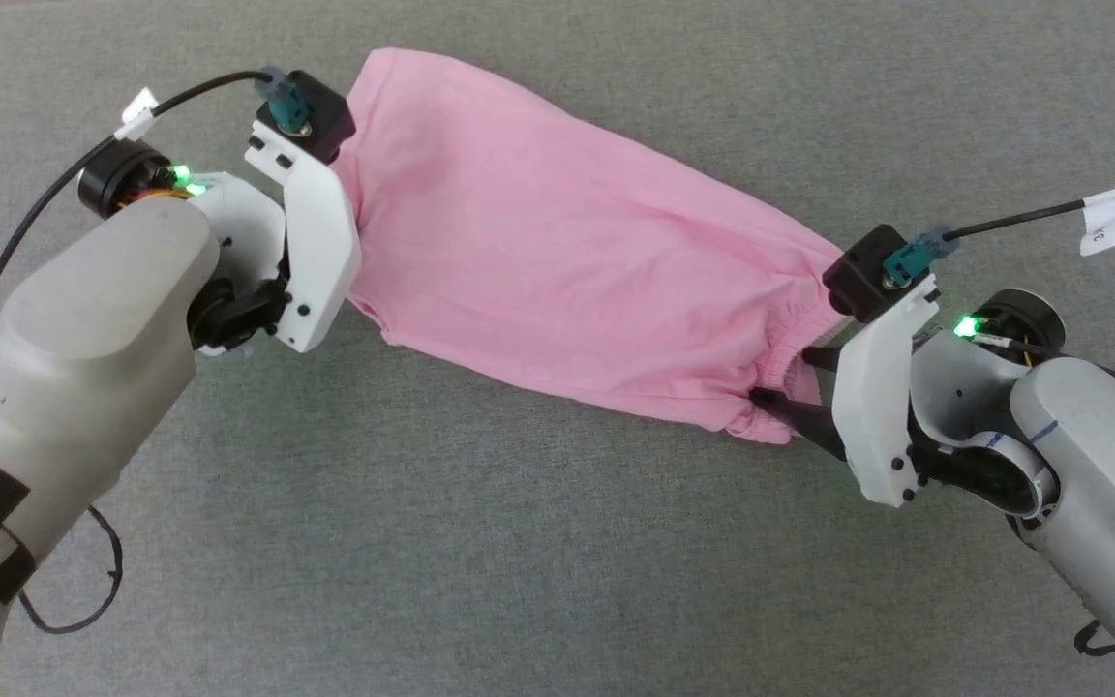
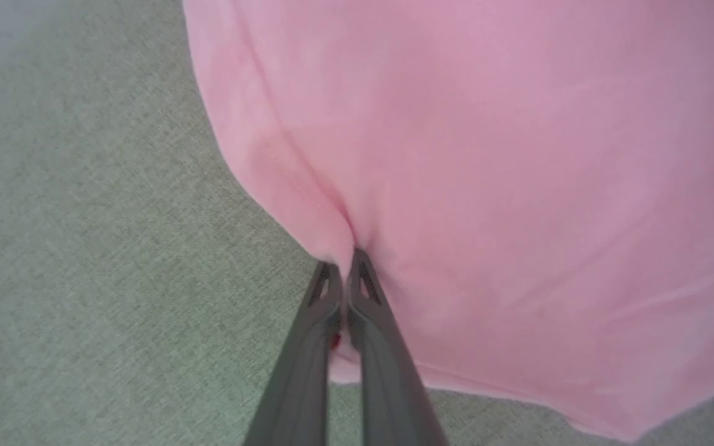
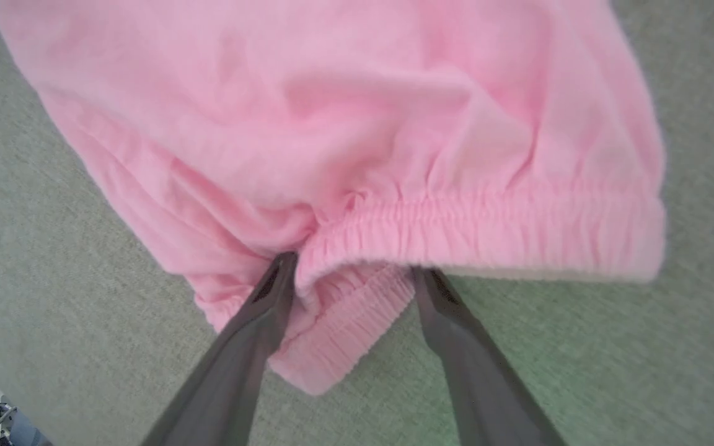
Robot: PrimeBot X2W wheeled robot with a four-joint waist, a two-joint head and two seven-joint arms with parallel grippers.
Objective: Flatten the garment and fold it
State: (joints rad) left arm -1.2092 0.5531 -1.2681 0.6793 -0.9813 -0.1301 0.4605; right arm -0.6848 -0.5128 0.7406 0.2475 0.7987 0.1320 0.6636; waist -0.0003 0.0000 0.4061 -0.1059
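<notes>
Pink shorts (image 1: pixel 557 261) are lying stretched across the grey surface (image 1: pixel 422 542), with me working at both ends.
My left jaws are pressing together on the hem edge at the left end. My right jaws are standing spread astride the gathered waistband (image 3: pixel 487 229), gripping nothing. If I start pulling left before the right closes, the cloth could slide and bunch. Closing now may catch just one waistband layer, leaving a twist.

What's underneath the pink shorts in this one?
The grey woven surface shows all around the pink shorts. In the right wrist view, a second waistband layer peeks out beneath the top one. Anything else underneath is covered.
</notes>
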